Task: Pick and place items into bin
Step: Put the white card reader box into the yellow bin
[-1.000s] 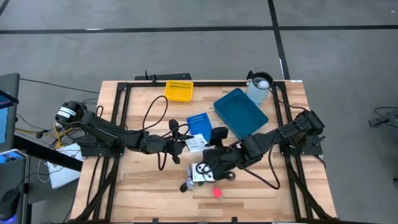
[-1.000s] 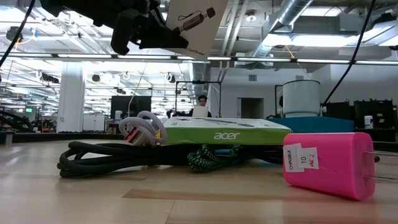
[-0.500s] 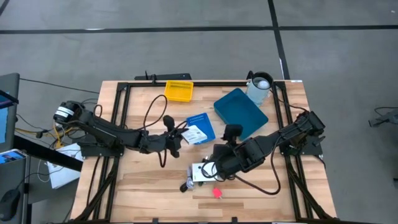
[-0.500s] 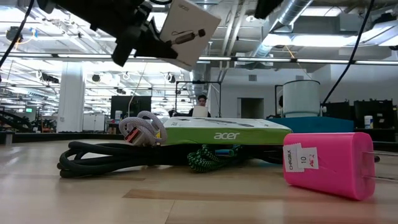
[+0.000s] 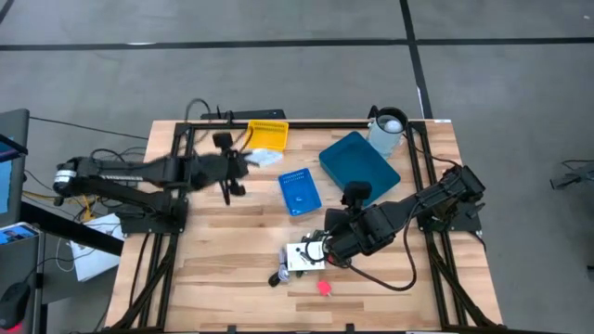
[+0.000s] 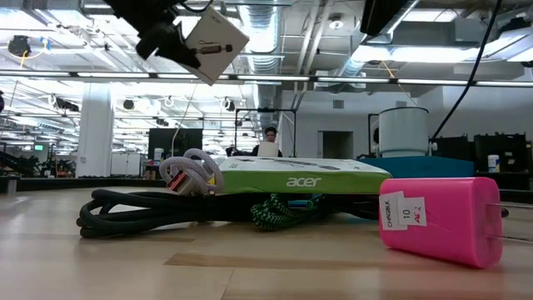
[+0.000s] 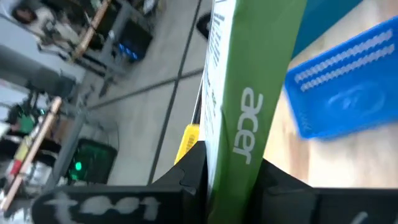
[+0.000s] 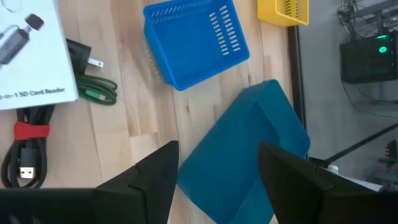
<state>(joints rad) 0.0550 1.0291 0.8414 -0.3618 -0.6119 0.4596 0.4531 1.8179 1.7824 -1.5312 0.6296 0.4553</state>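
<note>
A: What sits on the table [image 5: 223, 278], biggest first?

B: One dark teal bin [image 5: 360, 167], lying flat. Measured from it: one blue basket [image 5: 298, 191] just beside it toward the left arm, one yellow basket [image 5: 266, 135] farther that way at the table's far edge, one pale round container [image 5: 387, 129] touching its far corner.

A: And the loose items?

B: Near the front edge, on the near side of the teal bin: one white-and-green Acer box [image 8: 28, 59] with a card-reader picture, one coiled black cable [image 6: 166, 212] with a red tie, one green braided cord [image 8: 98, 90], one small pink block [image 6: 441, 218] with a white label.

A: The arms?

B: The left gripper [image 5: 234, 163] is up in the air beside the yellow basket, well apart from the teal bin, fingers clenched on one green-and-white Acer box [image 7: 239, 93], flat, white-faced, green along its edge. The right gripper [image 5: 325, 249] hovers over the box and cable, near the bin's front corner, fingers spread, nothing between them.
</note>
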